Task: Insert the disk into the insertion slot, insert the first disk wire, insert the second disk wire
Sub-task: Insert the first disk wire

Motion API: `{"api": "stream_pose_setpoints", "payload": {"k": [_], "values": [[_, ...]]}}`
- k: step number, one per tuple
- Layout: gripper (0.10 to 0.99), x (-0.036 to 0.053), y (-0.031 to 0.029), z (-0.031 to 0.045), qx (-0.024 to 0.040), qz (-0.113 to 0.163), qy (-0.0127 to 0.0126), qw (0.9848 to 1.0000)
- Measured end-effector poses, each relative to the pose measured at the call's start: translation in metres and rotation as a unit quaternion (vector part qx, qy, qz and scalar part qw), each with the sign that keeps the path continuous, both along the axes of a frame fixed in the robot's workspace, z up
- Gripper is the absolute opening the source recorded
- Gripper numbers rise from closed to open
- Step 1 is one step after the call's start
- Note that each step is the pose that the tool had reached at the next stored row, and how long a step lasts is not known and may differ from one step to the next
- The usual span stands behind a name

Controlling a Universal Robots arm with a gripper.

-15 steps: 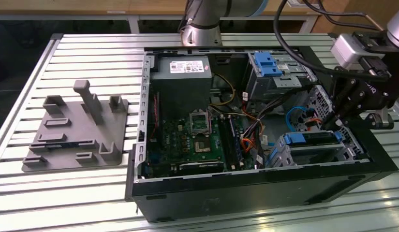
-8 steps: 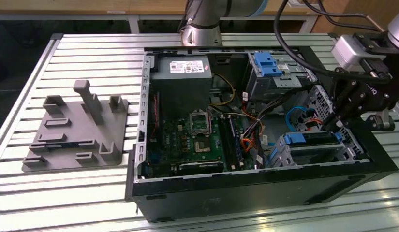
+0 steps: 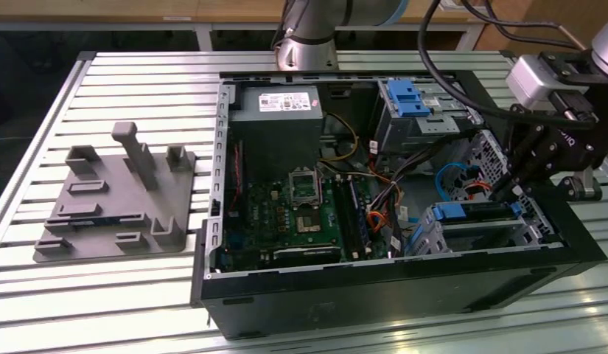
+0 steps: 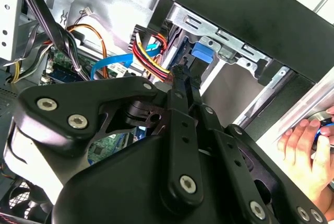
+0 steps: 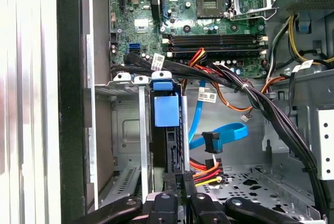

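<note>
Toward the exterior view's lower right, inside the open computer case, the disk sits in the insertion slot, and its blue carrier shows at the cage's mouth. The first wrist view looks at the disk edge-on, standing between the slot's silver walls.

The gripper reaches down into the case from the exterior view's right, just above the slot. In both wrist views its black fingers are drawn nearly together. The power wire, a red, orange and yellow bundle, ends right beside the tips. Whether its plug is pinched between them cannot be made out.

The blue data cable loops just beside it, and its black connector hangs free, apart from the disk.

A taller grey cage with a blue clip stands in the case's upper right corner, with the motherboard at centre. A grey fixture lies on the slatted table at the exterior view's left. In the second wrist view a person's hand rests outside the case wall.
</note>
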State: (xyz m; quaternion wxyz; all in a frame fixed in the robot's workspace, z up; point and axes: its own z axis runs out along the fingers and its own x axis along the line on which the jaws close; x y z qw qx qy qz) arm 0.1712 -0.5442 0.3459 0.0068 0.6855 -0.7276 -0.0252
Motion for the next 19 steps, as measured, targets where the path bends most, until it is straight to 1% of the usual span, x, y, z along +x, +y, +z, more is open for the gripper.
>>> {"api": "stream_pose_setpoints", "payload": {"k": [19], "values": [[0.165,0.0003,-0.0004,-0.0037,0.0003,0.0,0.0,1.0]]}}
